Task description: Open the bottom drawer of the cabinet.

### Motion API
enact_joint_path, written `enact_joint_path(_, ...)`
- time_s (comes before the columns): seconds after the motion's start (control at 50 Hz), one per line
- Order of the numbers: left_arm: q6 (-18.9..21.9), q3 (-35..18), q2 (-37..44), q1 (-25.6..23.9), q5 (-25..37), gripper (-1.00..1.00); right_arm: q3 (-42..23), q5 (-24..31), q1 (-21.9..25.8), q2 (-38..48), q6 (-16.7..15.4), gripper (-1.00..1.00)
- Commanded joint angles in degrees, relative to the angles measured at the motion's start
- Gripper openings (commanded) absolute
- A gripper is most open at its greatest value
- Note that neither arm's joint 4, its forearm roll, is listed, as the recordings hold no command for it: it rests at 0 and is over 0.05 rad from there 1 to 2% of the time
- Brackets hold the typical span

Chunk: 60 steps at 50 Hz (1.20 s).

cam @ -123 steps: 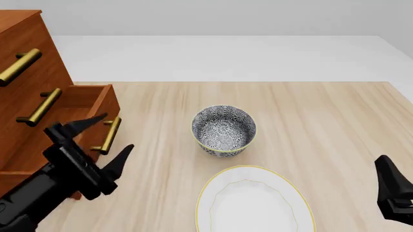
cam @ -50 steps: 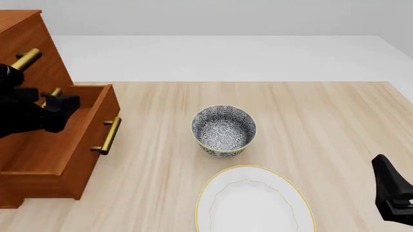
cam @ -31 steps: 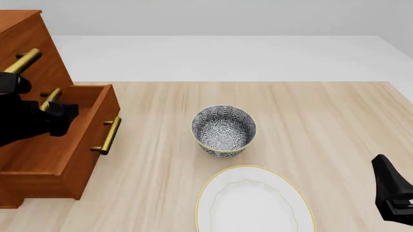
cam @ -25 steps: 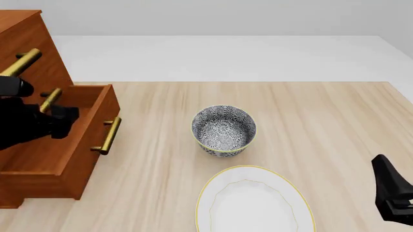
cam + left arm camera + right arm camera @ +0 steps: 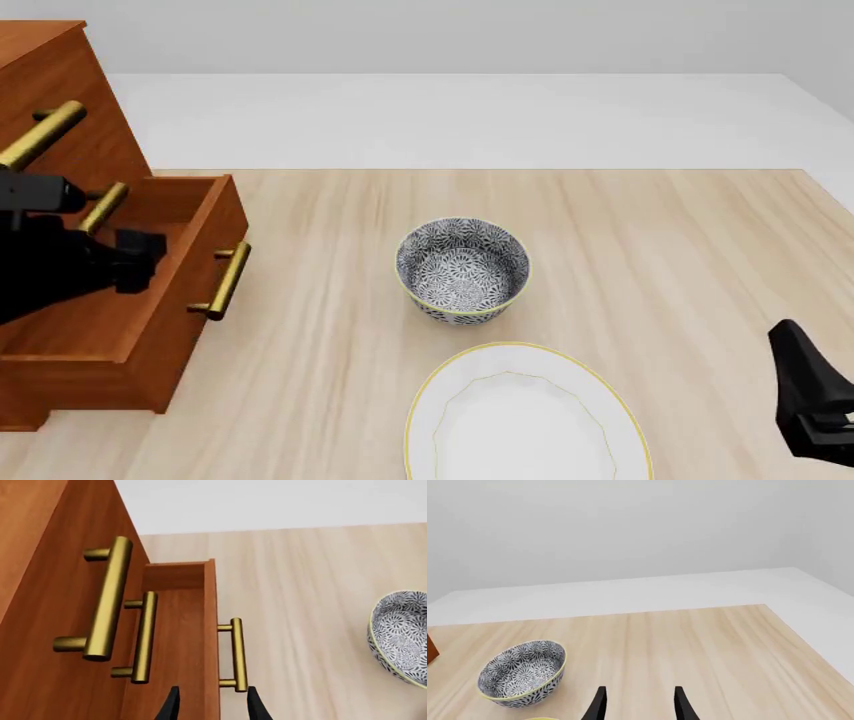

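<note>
This is no real room but a bare simulated test set, rendered clean and flat. A pale wooden table (image 5: 667, 250) sits on a plain white floor (image 5: 467, 120) with a blank grey-white wall (image 5: 627, 530) behind, no marks or clutter anywhere. The few props are homely ones: a reddish-brown cabinet (image 5: 60, 90) with brass handles, a patterned bowl (image 5: 462, 270) and a white plate (image 5: 527, 415) with a yellow rim. Two black robot arms reach in from the near edge.
</note>
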Motion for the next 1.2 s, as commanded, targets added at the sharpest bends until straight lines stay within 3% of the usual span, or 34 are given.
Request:
enact_joint_path(0.02, 0.2, 1.0, 2.4, 0.8, -2.5, 1.0, 0.0, 0.0, 0.0, 0.0, -0.1, 1.0)
enact_joint_path(0.44, 1.9, 4.8, 8.2, 2.3, -9.4, 1.0, 0.0, 0.2, -0.1, 0.0, -0.2, 1.0)
enact_joint_path(0.74, 2.0, 8.6, 14.1, 1.9, -16.8, 1.0, 0.0, 0.4, -0.3, 0.0, -0.5, 1.0)
enact_joint_path(1.2, 0.9, 10.8, 20.1, 1.2, -23.3, 1.0, 0.0, 0.6, -0.4, 0.0, -0.9, 1.0)
